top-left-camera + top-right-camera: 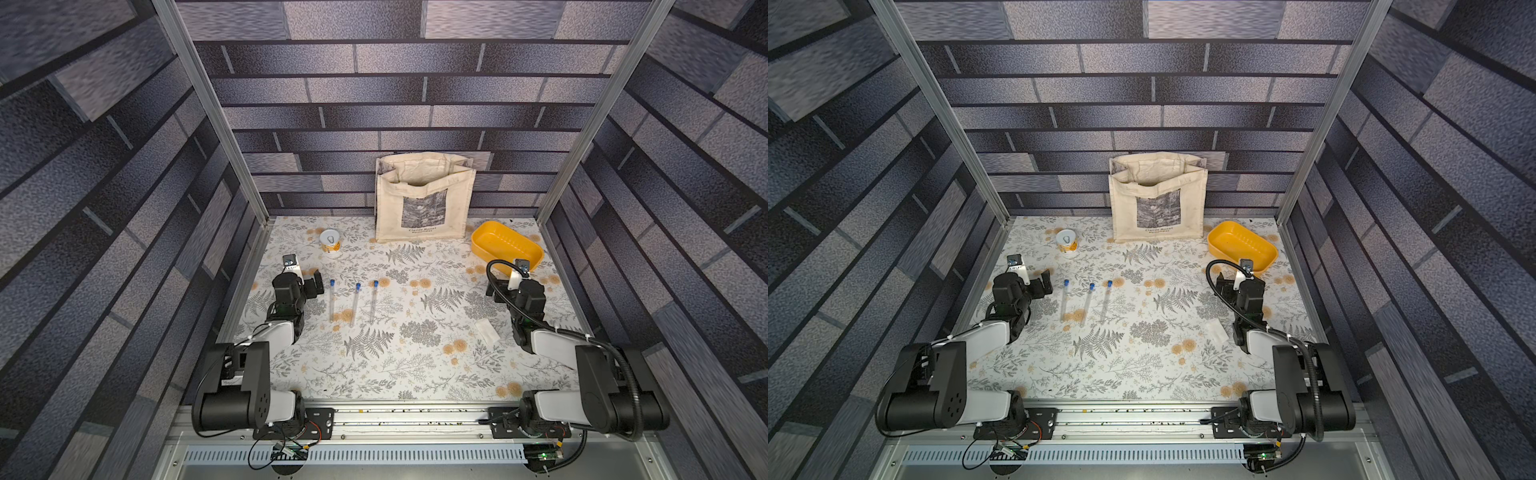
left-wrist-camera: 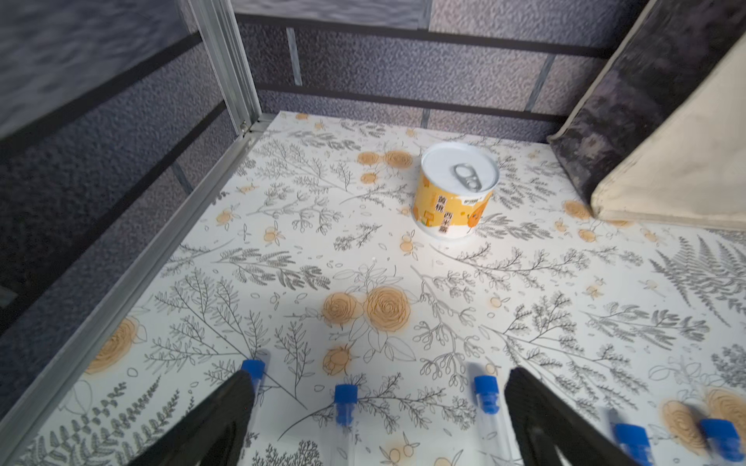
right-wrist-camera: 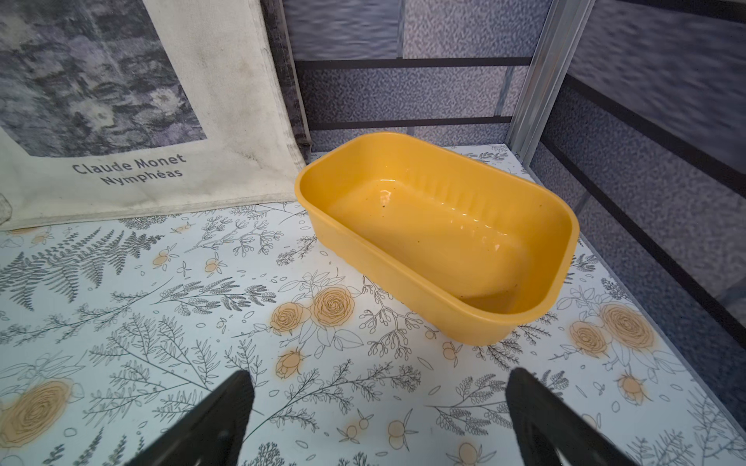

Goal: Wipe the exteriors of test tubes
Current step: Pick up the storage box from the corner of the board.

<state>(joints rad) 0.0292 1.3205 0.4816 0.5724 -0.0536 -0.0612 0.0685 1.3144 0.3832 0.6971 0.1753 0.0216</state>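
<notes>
- The five tubes [image 1: 355, 305] lie flat on the counter [image 1: 415, 374], on your left half. They are side by side but not touching, with the blue caps toward the back wall. None looks handled yet.
- Your left pincer [image 2: 377, 377] gapes fully and holds nothing. It sits over the outermost tubes, near the cap ends.
- Take the nearest tube first. Come down across its middle so it lifts level, and keep the fingers out of the gap to its neighbour, or that one will likely roll.
- Close gently, because clear thin tubes are slick and may squirt out sideways.
- The cloth [image 1: 487, 331] lies flat on your right half, well apart from the tubes and close to the right arm.
- Your right pincer [image 3: 375, 379] is also spread wide and empty. It points toward the tub [image 3: 403, 294], past the cloth, so draw it back first.
- Pinch the cloth at an edge or fold so that enough hangs free to wrap the glass.
- Bring tube and cloth together over open counter, away from the can [image 1: 330, 240] and the bag [image 1: 424, 199].
</notes>
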